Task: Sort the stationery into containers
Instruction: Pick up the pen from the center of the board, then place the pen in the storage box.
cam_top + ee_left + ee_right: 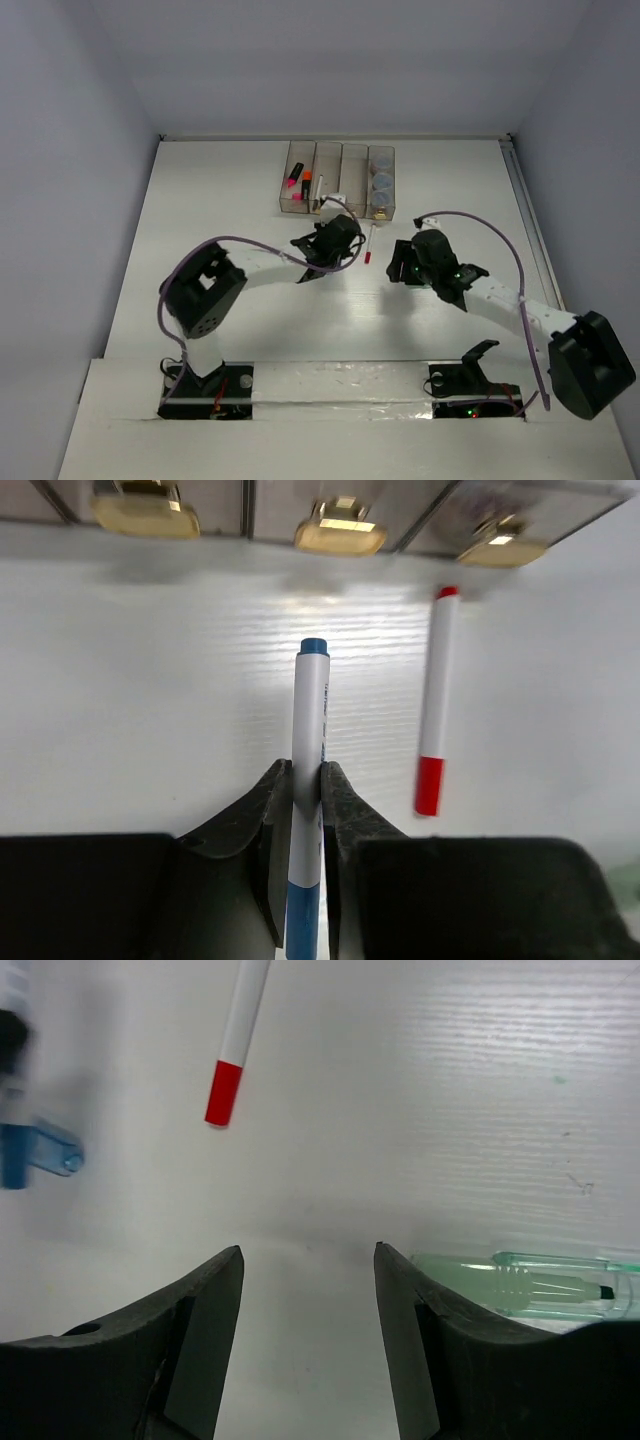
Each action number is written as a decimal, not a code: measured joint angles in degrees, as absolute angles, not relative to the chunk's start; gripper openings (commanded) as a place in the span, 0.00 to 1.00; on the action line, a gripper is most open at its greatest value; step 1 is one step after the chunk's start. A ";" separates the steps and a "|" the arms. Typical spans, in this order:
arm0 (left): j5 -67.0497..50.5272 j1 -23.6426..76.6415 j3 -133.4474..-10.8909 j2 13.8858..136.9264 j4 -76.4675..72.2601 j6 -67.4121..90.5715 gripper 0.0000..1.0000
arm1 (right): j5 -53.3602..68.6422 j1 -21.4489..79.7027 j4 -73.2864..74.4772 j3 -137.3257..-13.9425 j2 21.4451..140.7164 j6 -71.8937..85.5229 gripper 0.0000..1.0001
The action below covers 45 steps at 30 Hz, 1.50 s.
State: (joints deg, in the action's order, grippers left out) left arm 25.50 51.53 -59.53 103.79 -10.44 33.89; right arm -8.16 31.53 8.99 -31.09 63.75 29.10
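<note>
Just in front of the row of bins (pixel 328 165), the left gripper (pixel 307 780) is pinching a blue-tipped white pen (pixel 311 710), its end pointing at the bins' tan tabs, while a red-capped white pen (pixel 437 700) is lying beside it. Farther from the bins, the right gripper (pixel 308 1260) is hovering with jaws spread around nothing, a pale green marker (pixel 520 1282) lying below one finger.

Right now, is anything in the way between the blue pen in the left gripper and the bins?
Nothing visible is. The left gripper is shut on the blue-tipped pen, and only bare table lies between its tip and the bins. The red-tipped pen lies off to one side.
</note>
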 measured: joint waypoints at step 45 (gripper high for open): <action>18.26 33.39 -94.85 122.72 -5.65 15.57 0.48 | -13.32 33.08 2.68 -55.07 100.92 27.35 0.38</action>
State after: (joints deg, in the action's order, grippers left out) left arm 18.26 33.39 -94.85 122.72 -5.65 15.57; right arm -13.32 33.08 2.68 -55.07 100.92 27.35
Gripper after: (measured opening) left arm 0.474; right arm 0.383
